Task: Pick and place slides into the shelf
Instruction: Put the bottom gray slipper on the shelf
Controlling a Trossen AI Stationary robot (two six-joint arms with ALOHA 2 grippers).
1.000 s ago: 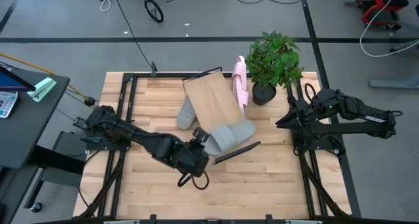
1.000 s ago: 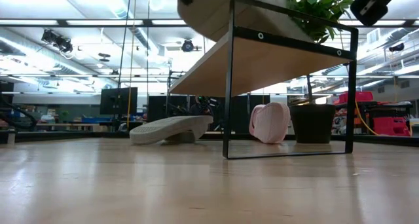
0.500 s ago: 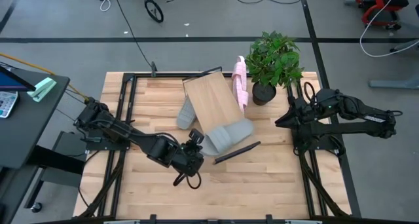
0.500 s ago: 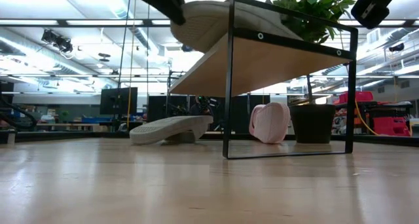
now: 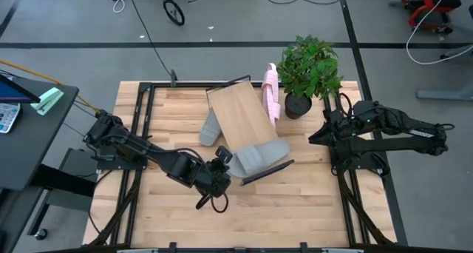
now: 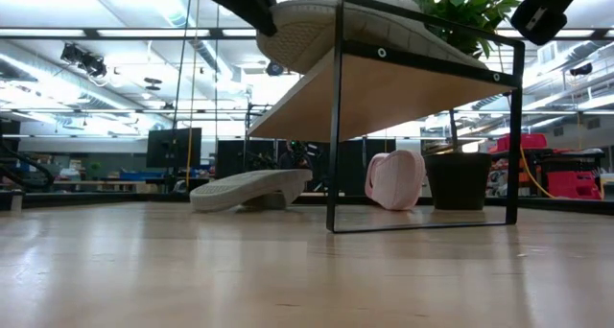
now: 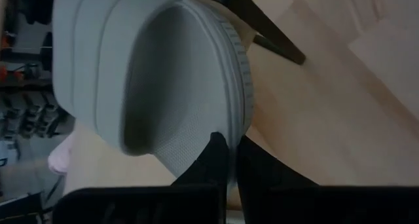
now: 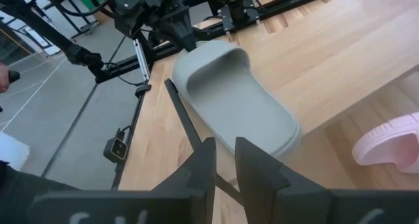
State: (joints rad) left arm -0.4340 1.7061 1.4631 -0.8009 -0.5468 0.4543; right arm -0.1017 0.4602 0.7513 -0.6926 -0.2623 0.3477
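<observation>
Left gripper [image 5: 224, 163]: at the near end of the shelf [image 5: 238, 112], jaws pinched shut on the toe rim of 1 grey slide [image 5: 259, 155]; in the left wrist view the fingers [image 7: 219, 160] meet on that rim, the footbed running away from them. This slide lies across the shelf's near end by the black end lip, strap toward the left edge, and in the low view its sole [image 6: 326, 26] sits on top of the board. Second grey slide [image 5: 210, 127]: on the table beside the shelf's left edge, partly under it. 1 pink slide [image 5: 272, 95]: on edge along the shelf's right edge, next to the plant [image 5: 308, 66] at the table's far right. Right gripper [image 5: 316, 136]: waiting over the table's right side, well apart from the shelf, jaws narrowly parted, nothing between them.
</observation>
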